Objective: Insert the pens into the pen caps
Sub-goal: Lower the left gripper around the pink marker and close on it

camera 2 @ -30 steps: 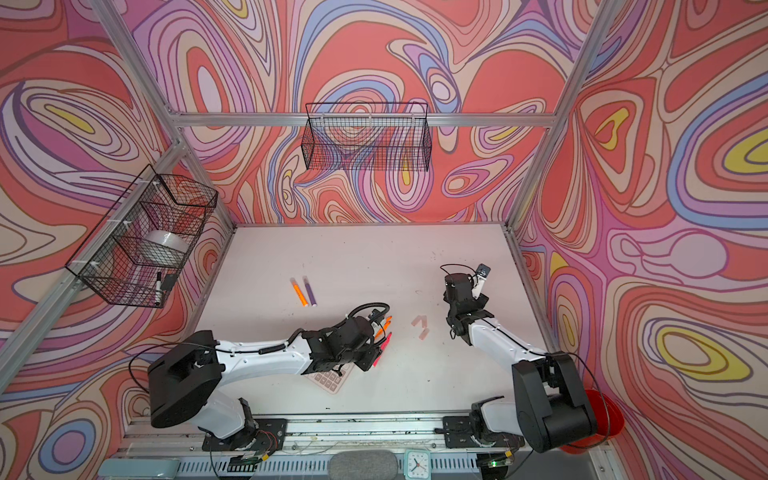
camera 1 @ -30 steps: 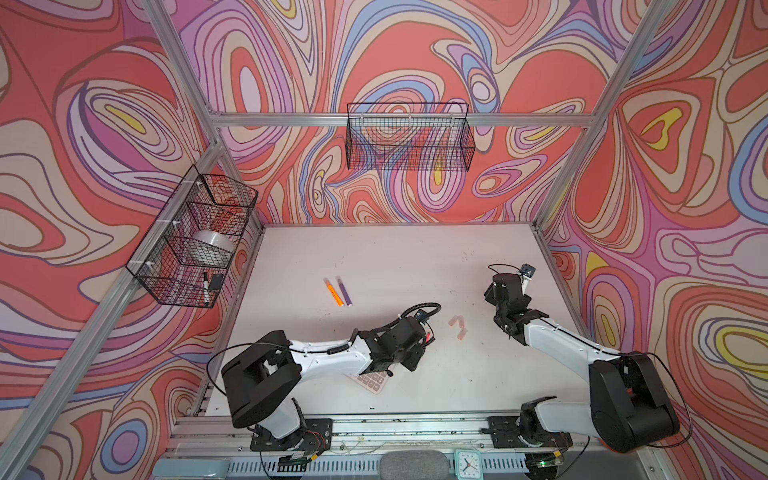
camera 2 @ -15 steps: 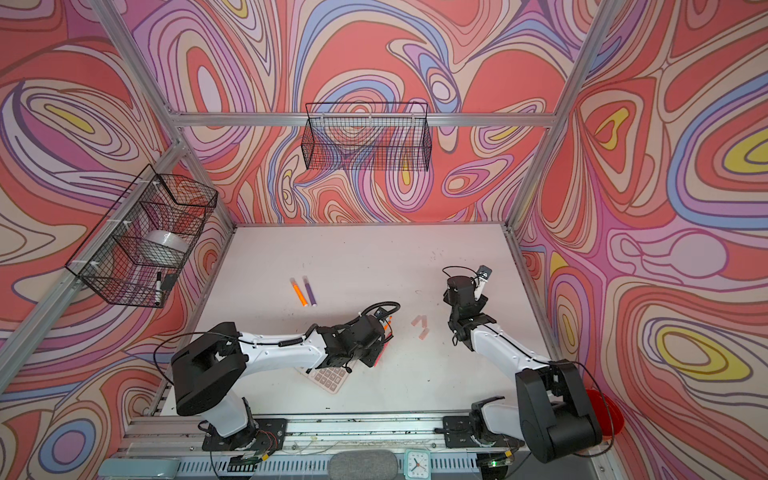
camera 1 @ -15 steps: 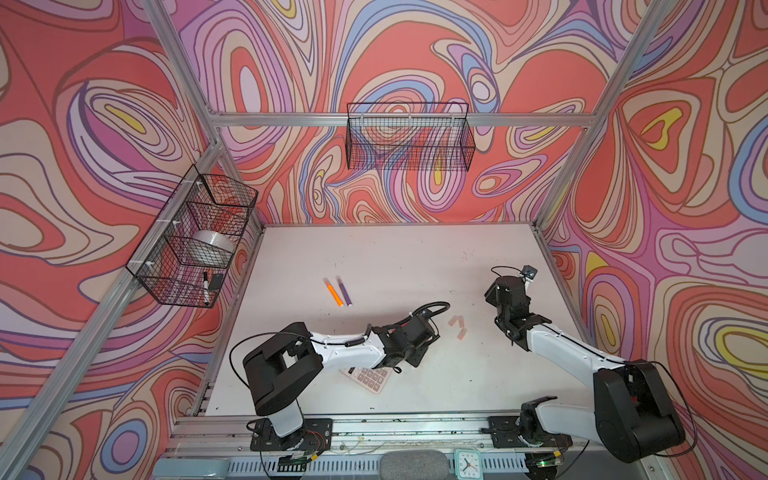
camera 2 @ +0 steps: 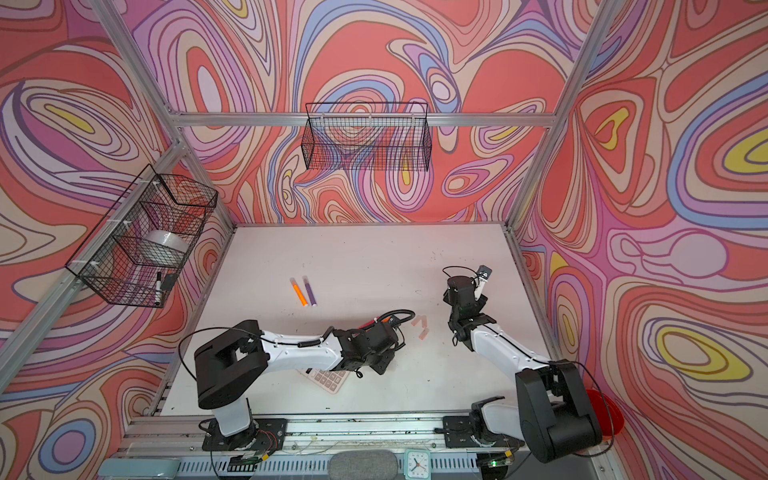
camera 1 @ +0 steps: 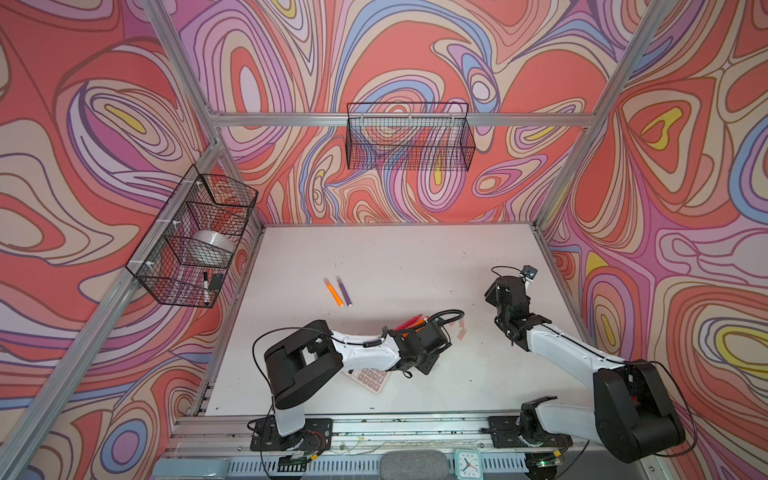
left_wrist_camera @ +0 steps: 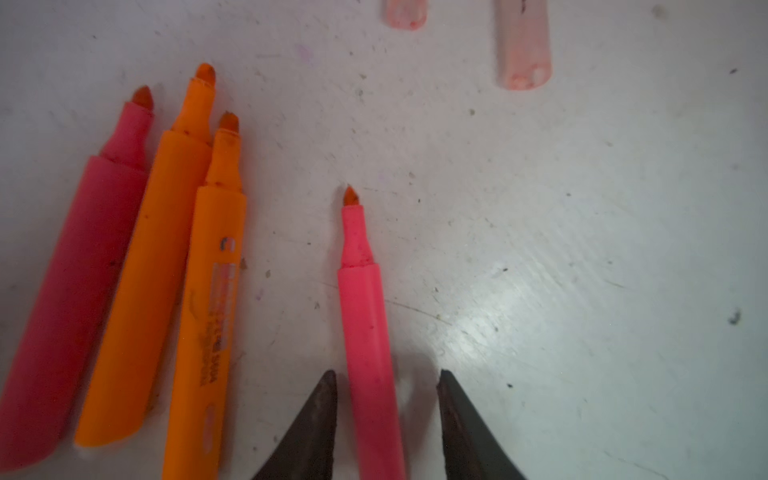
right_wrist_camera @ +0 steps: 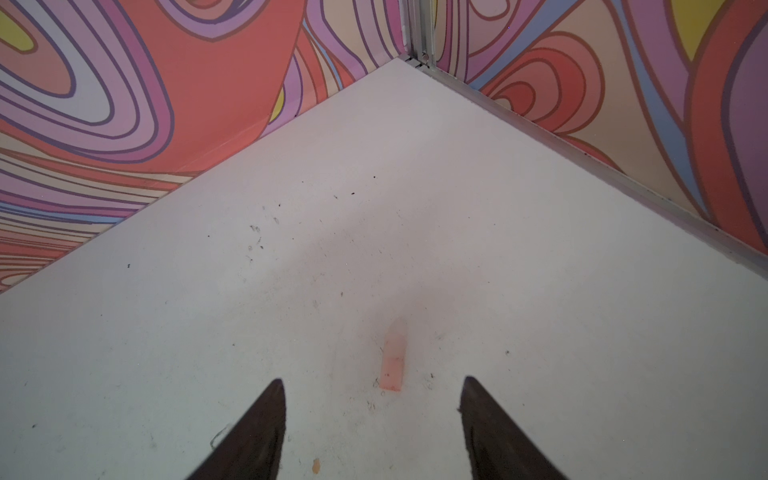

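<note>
While its two dark fingertips stand only a narrow way apart, the left end effector (left_wrist_camera: 386, 374) straddles the rear barrel of a slim neon pink marker pen (left_wrist_camera: 361, 299) without clamping it. Gaps show on both sides. That pen lies flat on the scuffed white worktop (left_wrist_camera: 582, 249), its bare tip pointing straight ahead of the fingertips. Just beside it lie a lettered neon orange marker pen (left_wrist_camera: 208, 311), a plain neon orange marker pen (left_wrist_camera: 145, 270) and a darker pink marker pen (left_wrist_camera: 62, 291), all uncapped. Well ahead rest a pale translucent pinkish cap stub (left_wrist_camera: 523, 45) and a second cap stub (left_wrist_camera: 405, 14), cut by the frame edge. The right end effector (right_wrist_camera: 372, 399) is spread wide and holds nothing. A third cap stub (right_wrist_camera: 392, 365) lies just ahead of its fingertips, lengthwise.

I judge the off-centre straddle the main risk: on closing, the nearer fingertip would meet the round barrel first and may roll it away from the lettered orange pen. A hold this far back also leaves a long free front, so the tip could wander when aimed at a cap mouth. The small, smooth cap could squirt out of wide jaws.

Count: six pens, three orange, two pink, one purple. The seemingly capped orange pen (camera 1: 333, 293) and purple marker pen (camera 1: 344, 291) lie together, well away from both end effectors. Loose caps: three certain, and the cluster ahead of the left end effector may hold one more.
</note>
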Tool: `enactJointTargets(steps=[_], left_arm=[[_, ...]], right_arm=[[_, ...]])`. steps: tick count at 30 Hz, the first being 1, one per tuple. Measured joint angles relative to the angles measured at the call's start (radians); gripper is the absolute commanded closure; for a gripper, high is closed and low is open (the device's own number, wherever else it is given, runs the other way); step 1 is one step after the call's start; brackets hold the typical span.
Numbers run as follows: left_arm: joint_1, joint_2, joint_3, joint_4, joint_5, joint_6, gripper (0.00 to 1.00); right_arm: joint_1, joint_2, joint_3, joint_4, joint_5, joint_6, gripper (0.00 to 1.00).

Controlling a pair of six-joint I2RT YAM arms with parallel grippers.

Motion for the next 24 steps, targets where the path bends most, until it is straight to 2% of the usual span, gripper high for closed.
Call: enactJointTargets(steps=[5, 16, 24], left_arm=[[-0.007, 0.002, 0.003, -0.018, -0.033, -0.011, 0.61], [-0.015, 0.002, 0.002, -0.033, -0.057, -0.026, 0.73], [-0.019, -0.001, 0.000, -0.033, -0.057, -0.030, 0.94]], right_arm=[[0.000, 0.000, 0.000, 0.000, 0.000, 0.000, 0.33], [0.000, 0.000, -0.002, 0.001, 0.000, 0.000, 0.33], [0.000, -0.040, -0.035, 0.004, 0.000, 0.001, 0.31]])
